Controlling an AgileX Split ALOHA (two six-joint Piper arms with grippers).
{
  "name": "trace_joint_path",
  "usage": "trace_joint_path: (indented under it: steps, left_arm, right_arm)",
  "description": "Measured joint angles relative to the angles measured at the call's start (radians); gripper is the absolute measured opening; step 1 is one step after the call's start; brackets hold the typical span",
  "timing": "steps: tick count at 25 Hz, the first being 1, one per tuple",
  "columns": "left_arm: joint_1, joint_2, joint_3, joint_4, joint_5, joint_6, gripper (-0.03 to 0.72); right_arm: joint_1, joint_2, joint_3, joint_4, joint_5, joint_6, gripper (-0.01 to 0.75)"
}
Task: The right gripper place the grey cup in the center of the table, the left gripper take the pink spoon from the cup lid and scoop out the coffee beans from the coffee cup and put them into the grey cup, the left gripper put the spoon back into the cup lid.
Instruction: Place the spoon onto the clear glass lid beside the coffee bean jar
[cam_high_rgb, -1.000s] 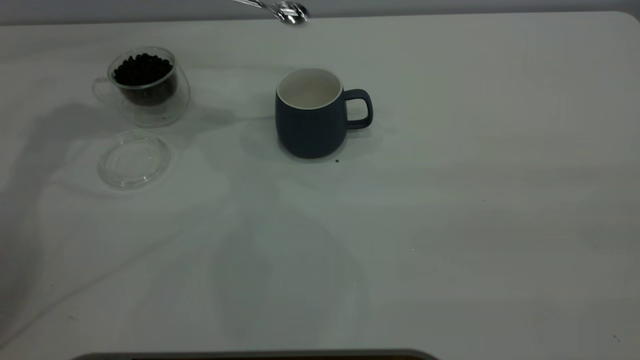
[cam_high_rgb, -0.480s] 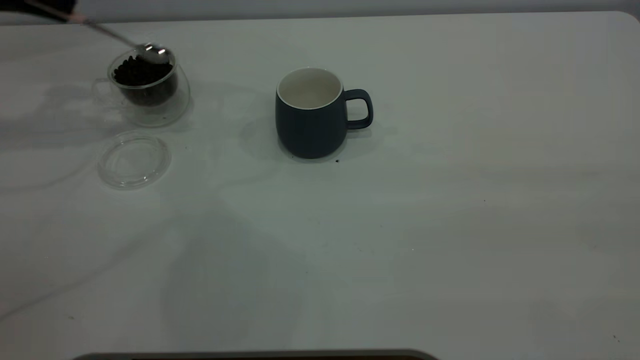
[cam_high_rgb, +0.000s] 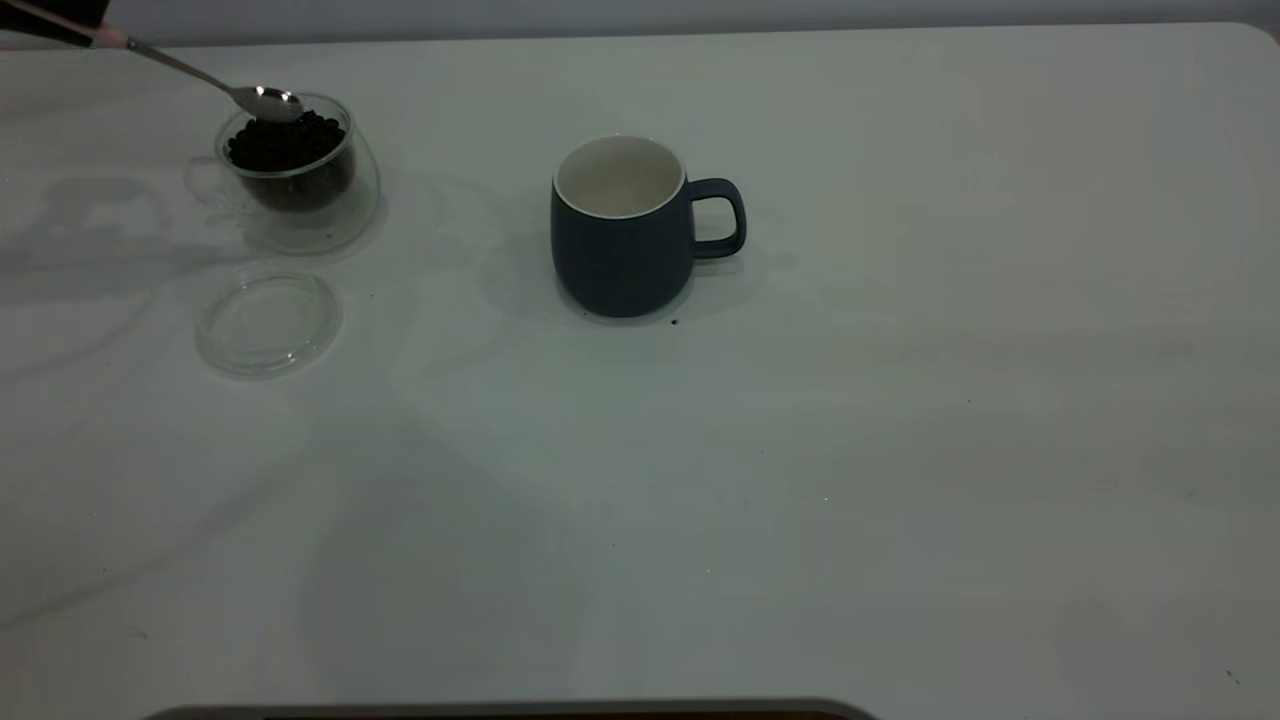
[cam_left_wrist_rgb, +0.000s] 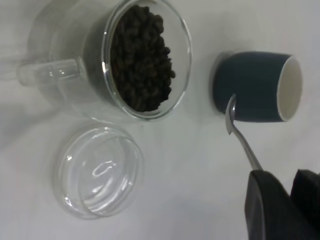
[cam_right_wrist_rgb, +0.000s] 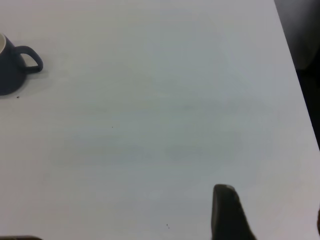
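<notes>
Ext. view: the pink spoon (cam_high_rgb: 200, 78) is held at its handle by the left gripper (cam_high_rgb: 50, 22) at the top-left edge, fingers closed on it; its bowl sits over the coffee beans (cam_high_rgb: 285, 140) at the coffee cup (cam_high_rgb: 295, 175) rim. The cup lid (cam_high_rgb: 268, 320) lies bare just in front of that cup. The grey cup (cam_high_rgb: 625, 228) stands upright mid-tabletop (cam_high_rgb: 900, 400), handle to the view's right.

L wrist view: dark fingers (cam_left_wrist_rgb: 267, 210) are seen clamped on the spoon stem.

R wrist view: one finger (cam_right_wrist_rgb: 227, 212) of the right gripper is seen above bare tabletop, well apart from the grey cup; how far open can't be told.
</notes>
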Motion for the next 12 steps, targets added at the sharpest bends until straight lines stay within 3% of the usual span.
trace_joint_path:
  steps: [12]
  left_arm:
    - [0.0, -0.208, 0.291, 0.009, 0.0, 0.075, 0.113]
  right_arm:
    - [0.0, 0.0, 0.0, 0.0, 0.0, 0.0, 0.452]
